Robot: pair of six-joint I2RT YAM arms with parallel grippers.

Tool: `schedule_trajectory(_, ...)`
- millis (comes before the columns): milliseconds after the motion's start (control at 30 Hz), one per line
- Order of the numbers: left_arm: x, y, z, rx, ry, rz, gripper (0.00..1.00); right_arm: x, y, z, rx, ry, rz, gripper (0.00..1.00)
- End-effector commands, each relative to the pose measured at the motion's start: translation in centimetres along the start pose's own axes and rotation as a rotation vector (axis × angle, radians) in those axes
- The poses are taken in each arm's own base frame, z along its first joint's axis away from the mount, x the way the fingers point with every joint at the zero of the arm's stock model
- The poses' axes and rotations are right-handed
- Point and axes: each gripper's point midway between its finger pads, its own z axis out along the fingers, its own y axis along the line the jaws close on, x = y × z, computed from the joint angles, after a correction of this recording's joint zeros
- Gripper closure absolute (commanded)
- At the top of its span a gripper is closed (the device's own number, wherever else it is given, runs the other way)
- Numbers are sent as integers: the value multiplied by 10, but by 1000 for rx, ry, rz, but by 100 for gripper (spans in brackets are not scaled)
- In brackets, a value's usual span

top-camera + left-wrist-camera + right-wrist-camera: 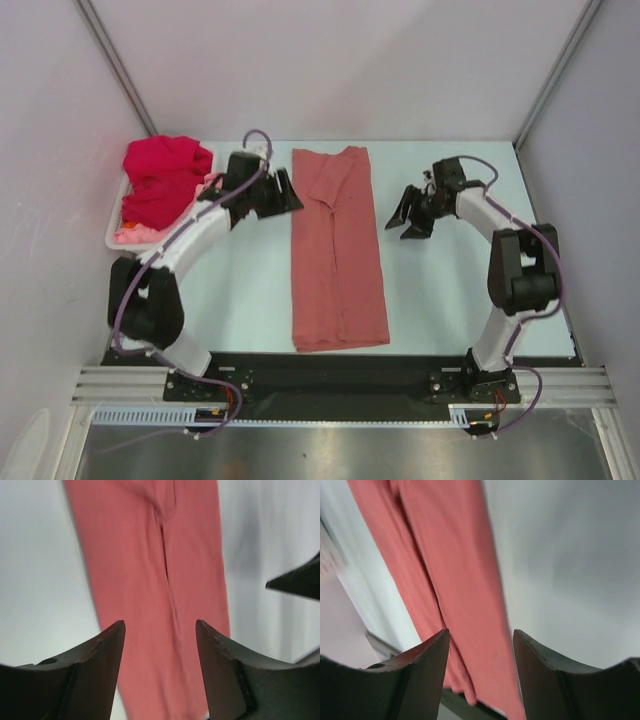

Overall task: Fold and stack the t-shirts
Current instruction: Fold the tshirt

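Observation:
A dusty salmon-red t-shirt (338, 250) lies folded into a long strip down the middle of the table; it also shows in the left wrist view (150, 580) and the right wrist view (445, 580). A bright crimson t-shirt (160, 180) is piled in the white basket (112, 232) at the far left, with a light pink t-shirt (135, 234) under it. My left gripper (288, 192) is open and empty above the table just left of the strip's far end. My right gripper (408, 222) is open and empty, off to the strip's right.
The table's front edge carries a black strip (330, 372) with both arm bases. Grey walls close in the back and sides.

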Motion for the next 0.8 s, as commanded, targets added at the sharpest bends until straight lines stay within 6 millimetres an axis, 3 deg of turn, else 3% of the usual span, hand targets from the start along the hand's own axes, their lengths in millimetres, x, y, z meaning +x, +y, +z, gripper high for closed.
schedule_trajectory(0, 88, 14, -39, -69, 156, 39, 36, 56, 8, -9, -44, 44, -61, 40)
schedule_trajectory(33, 98, 1, -58, -33, 140, 48, 36, 88, -6, -6, -21, 98, -48, 39)
schedule_trajectory(67, 114, 3, -63, -32, 163, 32, 36, 109, -2, -5, -29, 125, -76, 39)
schedule_trajectory(100, 144, 14, -68, -56, 215, -14, 36, 117, 7, -15, -57, 96, -92, 39)
schedule_trajectory(133, 157, 9, -79, -35, 219, -14, 36, 144, -9, -13, -34, 139, -65, 39)
schedule_trajectory(233, 213, 20, -90, -46, 327, -77, 30, 172, -2, -23, -88, 134, -59, 37)
schedule_trajectory(267, 222, 20, -93, -34, 339, -95, 29, 188, -13, -22, -78, 163, -43, 36)
schedule_trajectory(300, 244, 27, -95, -41, 396, -133, 28, 197, -13, -22, -92, 183, -43, 35)
schedule_trajectory(367, 261, 27, -92, -11, 435, -157, 25, 214, -24, -25, -80, 205, -29, 36)
schedule_trajectory(400, 280, 32, -93, -16, 491, -200, 25, 219, -27, -26, -75, 214, -23, 36)
schedule_trajectory(533, 305, 38, -96, -22, 536, -240, 31, 239, -38, -29, -84, 234, 8, 36)
schedule_trajectory(767, 314, 37, -100, -6, 554, -257, 41, 255, -43, -24, -100, 266, 51, 38)
